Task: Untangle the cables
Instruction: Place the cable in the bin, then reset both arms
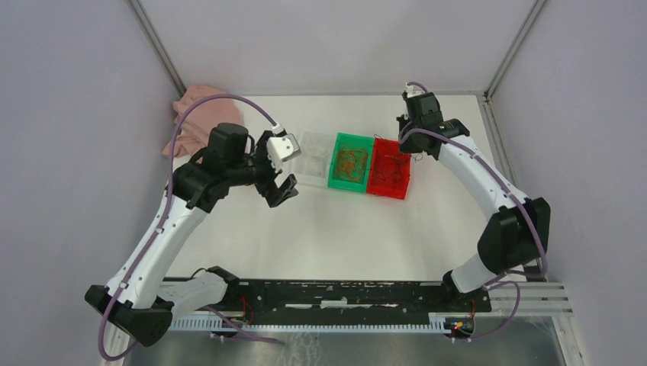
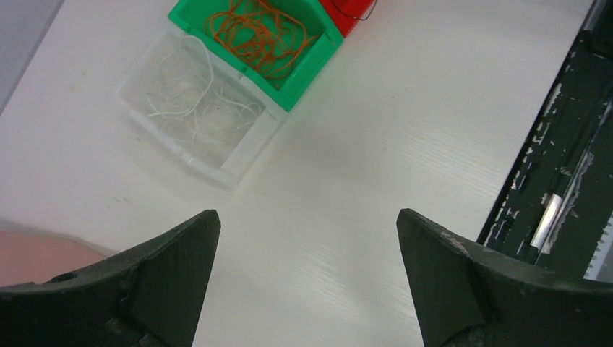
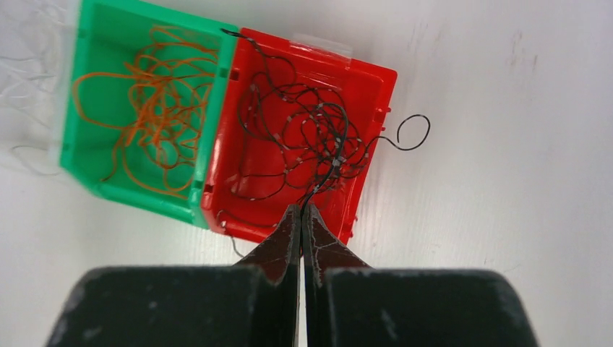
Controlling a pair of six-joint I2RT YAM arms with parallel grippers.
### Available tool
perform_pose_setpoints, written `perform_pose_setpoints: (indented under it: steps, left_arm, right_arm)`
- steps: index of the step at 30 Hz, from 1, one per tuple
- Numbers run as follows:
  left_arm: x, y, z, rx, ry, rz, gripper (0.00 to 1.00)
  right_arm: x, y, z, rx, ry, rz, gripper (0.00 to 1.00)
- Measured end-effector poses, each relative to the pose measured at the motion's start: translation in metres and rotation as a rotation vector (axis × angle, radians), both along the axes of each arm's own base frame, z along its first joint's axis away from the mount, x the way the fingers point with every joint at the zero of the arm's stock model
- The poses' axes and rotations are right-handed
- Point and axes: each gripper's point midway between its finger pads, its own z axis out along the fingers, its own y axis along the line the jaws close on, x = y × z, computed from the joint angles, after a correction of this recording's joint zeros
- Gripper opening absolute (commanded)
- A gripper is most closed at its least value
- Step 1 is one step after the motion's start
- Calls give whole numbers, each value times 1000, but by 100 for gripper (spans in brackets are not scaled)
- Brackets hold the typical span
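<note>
Three small bins stand in a row. The clear bin (image 2: 238,148) holds whitish wire (image 2: 189,94). The green bin (image 3: 81,65) holds orange wire (image 3: 155,101). The red bin (image 3: 372,94) holds black wire (image 3: 311,130), with one loop hanging over its right wall. My right gripper (image 3: 301,208) is shut on a strand of the black wire, well above the red bin. My left gripper (image 2: 307,224) is open and empty above bare table, near the clear bin. In the top view the left gripper (image 1: 281,177) is left of the bins and the right gripper (image 1: 404,137) is over the back of the red bin (image 1: 389,183).
A pink cloth (image 1: 200,107) lies at the back left corner. A black rail (image 1: 343,293) runs along the near table edge between the arm bases. Grey walls close in the left, back and right sides.
</note>
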Motion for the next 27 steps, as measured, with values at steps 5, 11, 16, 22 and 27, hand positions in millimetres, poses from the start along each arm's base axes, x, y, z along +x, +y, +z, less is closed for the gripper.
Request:
perform_pose_setpoints:
  steps: [5,11,16,22,27]
  left_arm:
    - [17,19,-1,-1,0,83,99]
    - [31,30,-2,-10,1,134,99]
    - [40,42,-13,-15,20,177,99]
    - [62,71,-38,-18,67,279,99]
    - [84,95,-48,-43,83,365,99]
  right_arm:
    - [14,0,-50,-15,125,-7,0]
    - [15,10,-110,-13,279,6,7]
    - [12,10,-135,-48,340,5,38]
    - [13,-1,-110,-94,277,-26,71]
    - [19,-10,-28,-77,78,-54,89]
